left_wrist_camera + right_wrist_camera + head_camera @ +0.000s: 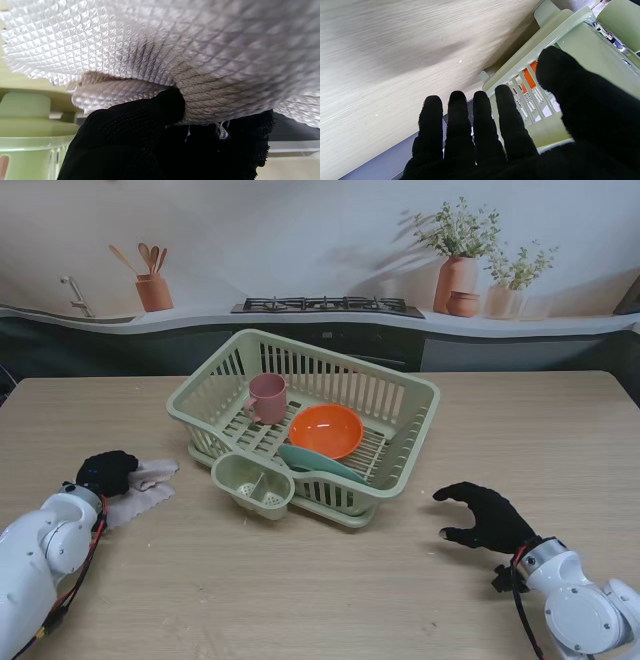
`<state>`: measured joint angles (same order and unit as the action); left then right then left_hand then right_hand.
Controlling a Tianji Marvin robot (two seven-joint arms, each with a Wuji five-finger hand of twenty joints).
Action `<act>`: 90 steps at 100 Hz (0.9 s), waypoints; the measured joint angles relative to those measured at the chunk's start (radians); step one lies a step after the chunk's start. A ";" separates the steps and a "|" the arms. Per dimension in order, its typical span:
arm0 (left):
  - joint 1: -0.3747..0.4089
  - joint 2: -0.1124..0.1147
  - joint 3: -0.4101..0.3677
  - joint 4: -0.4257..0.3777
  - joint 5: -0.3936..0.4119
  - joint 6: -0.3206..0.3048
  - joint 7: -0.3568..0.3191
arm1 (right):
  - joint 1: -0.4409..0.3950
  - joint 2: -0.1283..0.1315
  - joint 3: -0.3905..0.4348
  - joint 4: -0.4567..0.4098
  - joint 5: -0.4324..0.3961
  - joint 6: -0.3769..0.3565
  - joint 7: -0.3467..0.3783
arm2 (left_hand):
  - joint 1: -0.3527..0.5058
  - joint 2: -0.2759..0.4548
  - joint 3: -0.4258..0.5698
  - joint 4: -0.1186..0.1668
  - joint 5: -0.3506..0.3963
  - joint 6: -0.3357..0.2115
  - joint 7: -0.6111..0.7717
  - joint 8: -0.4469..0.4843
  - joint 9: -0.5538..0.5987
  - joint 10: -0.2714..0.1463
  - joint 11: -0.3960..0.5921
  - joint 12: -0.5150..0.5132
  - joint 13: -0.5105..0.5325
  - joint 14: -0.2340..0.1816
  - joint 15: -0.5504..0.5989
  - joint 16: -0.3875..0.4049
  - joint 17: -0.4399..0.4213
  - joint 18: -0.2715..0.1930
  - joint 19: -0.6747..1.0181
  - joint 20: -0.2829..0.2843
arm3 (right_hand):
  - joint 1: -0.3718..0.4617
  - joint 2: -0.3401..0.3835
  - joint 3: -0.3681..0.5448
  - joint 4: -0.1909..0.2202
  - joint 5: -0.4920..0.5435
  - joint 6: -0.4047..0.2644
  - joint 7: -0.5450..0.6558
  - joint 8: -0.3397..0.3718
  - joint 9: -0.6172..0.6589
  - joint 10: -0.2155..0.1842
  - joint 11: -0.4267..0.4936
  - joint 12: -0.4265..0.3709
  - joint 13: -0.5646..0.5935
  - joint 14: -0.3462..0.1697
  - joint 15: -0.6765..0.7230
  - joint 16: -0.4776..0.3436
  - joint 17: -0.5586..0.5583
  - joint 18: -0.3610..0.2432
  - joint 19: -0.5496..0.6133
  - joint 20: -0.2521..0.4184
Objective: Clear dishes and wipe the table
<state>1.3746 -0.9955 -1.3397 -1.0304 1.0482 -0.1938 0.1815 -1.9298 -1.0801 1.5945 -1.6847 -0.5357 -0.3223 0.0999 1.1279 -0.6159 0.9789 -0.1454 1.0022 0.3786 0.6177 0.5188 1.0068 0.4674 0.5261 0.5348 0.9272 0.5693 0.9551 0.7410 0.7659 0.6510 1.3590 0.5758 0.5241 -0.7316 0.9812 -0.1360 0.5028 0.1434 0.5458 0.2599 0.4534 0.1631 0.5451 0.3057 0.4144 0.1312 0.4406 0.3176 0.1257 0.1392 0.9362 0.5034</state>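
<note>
White waffle-weave cloth (140, 485) lies crumpled on the wooden tabletop (330, 590) left of the green dish rack (395, 455) — the left hand (105, 472) has its black-gloved fingers (140, 120) closed on it. Inside the rack stand a pink cup (267, 397), an orange bowl (325, 430) and a teal plate (320, 464) leaning under the bowl. Right of the rack, the right hand (487, 518) hovers — fingers (456, 125) spread wide, holding nothing.

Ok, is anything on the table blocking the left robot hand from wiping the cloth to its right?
Yes. The left robot hand holds the white waffle-weave cloth, and the pale green plastic dish rack with its cutlery cup stands directly right.
</note>
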 measured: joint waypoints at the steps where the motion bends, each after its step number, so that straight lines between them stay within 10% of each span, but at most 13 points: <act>1: -0.008 0.000 0.006 0.006 0.000 0.000 -0.001 | 0.000 0.000 0.000 0.000 0.000 0.000 0.001 | -0.001 0.000 0.000 0.000 0.000 -0.001 -0.001 0.000 0.000 0.000 0.000 0.000 0.000 0.000 0.000 0.000 0.000 0.000 0.000 0.000 | 0.000 0.000 0.000 0.000 0.000 0.000 0.000 0.000 0.000 0.000 0.000 0.000 0.000 0.000 0.000 0.000 0.000 0.000 0.000 0.000; 37: -0.099 -0.004 0.049 0.074 -0.022 -0.015 -0.045 | 0.003 0.001 -0.008 -0.005 -0.004 0.013 0.006 | -0.012 0.010 -0.046 -0.005 0.003 -0.084 -0.033 -0.058 0.000 -0.001 0.000 0.003 0.000 0.000 0.000 0.000 0.000 0.000 0.000 0.000 | 0.000 0.000 0.000 0.000 0.000 0.000 0.000 0.000 0.000 0.000 0.000 0.000 0.000 0.000 0.000 0.000 -0.002 0.000 0.000 0.000; 90: 0.368 -0.036 -0.265 -0.372 0.105 0.011 -0.054 | 0.002 0.001 -0.019 -0.006 0.009 0.020 0.011 | -0.012 0.014 -0.053 -0.006 0.004 -0.107 -0.033 -0.058 0.000 -0.001 0.000 0.003 0.000 0.000 0.000 0.000 0.000 0.000 0.000 0.001 | 0.000 0.001 0.000 0.000 0.000 0.000 0.000 0.000 0.000 0.000 0.000 0.000 -0.013 0.000 0.000 0.000 -0.006 -0.008 0.000 0.000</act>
<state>1.7431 -1.0318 -1.6044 -1.4025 1.1532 -0.1833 0.1279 -1.9278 -1.0789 1.5757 -1.6908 -0.5263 -0.3022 0.1105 1.1155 -0.6020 0.9255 -0.1513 1.0058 0.2720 0.5846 0.4605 1.0068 0.4665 0.5261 0.5379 0.9272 0.5693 0.9551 0.7411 0.7655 0.6510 1.3593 0.5769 0.5240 -0.7310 0.9812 -0.1360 0.5029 0.1434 0.5459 0.2597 0.4535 0.1631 0.5451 0.3057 0.4017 0.1312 0.4407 0.3175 0.1195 0.1308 0.9362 0.5034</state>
